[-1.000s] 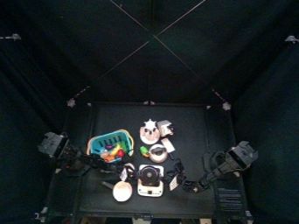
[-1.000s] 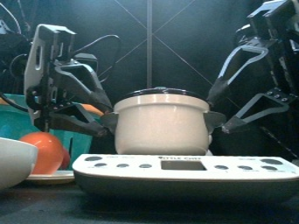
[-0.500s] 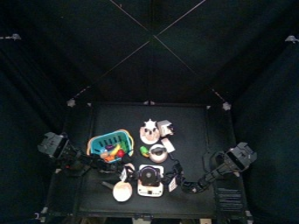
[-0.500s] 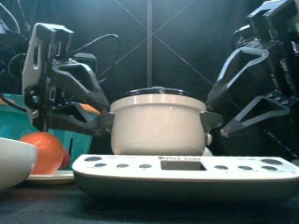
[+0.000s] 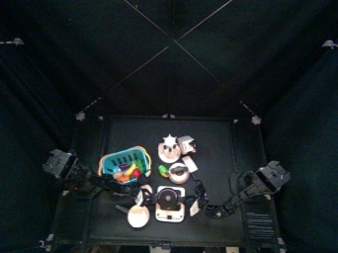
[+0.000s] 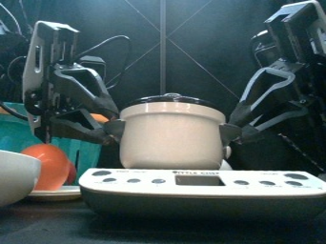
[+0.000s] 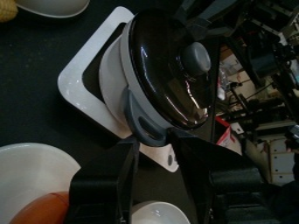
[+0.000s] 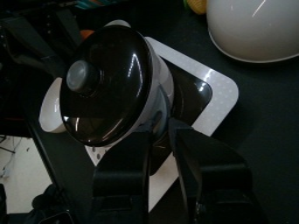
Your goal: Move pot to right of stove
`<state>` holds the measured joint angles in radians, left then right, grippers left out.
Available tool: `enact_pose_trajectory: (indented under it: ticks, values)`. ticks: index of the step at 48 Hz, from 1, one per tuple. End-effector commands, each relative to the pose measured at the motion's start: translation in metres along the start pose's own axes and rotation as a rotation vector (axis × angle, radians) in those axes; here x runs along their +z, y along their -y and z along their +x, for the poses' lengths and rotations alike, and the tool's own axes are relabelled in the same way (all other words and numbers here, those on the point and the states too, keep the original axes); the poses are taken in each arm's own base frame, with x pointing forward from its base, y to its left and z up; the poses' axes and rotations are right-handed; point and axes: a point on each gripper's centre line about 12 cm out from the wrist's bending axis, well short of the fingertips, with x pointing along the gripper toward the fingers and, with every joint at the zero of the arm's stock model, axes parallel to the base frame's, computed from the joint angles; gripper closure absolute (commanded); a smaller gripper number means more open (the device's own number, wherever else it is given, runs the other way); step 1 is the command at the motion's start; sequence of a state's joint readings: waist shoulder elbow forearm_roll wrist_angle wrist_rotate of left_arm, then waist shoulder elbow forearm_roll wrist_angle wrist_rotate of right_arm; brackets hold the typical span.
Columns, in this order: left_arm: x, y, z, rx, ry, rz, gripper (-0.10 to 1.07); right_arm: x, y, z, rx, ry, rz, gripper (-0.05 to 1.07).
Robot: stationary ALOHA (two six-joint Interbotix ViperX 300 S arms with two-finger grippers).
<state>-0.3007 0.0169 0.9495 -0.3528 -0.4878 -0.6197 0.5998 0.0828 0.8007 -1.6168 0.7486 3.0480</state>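
Black-curtained pen, dark surface: the pot sits on the stove at frame centre, left fingers and right fingers straddling its side handles — poised to lift.

Pot hemmed between both arms

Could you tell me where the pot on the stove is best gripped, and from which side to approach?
Probably by its two dark side handles. The pot sits upright on the stove, and its rounded cream body looks wide for the jaws. A handle sticks out at each side, so the left gripper and right gripper can come in level from opposite sides.
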Motion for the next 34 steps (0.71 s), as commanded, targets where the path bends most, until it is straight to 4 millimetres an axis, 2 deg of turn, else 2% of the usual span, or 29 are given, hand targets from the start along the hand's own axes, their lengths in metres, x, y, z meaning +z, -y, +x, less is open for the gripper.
enact_pose_trajectory:
  ticks: [1, 34]
  values:
    - [0.009, 0.008, 0.005, -0.019, 0.027, -0.005, 0.35, 0.004, -0.005, 0.002, 0.011, -0.004, 0.012, 0.54]
    - [0.032, 0.0, 0.01, 0.003, 0.083, -0.035, 0.35, 0.018, -0.02, -0.017, 0.079, 0.041, 0.009, 0.54]
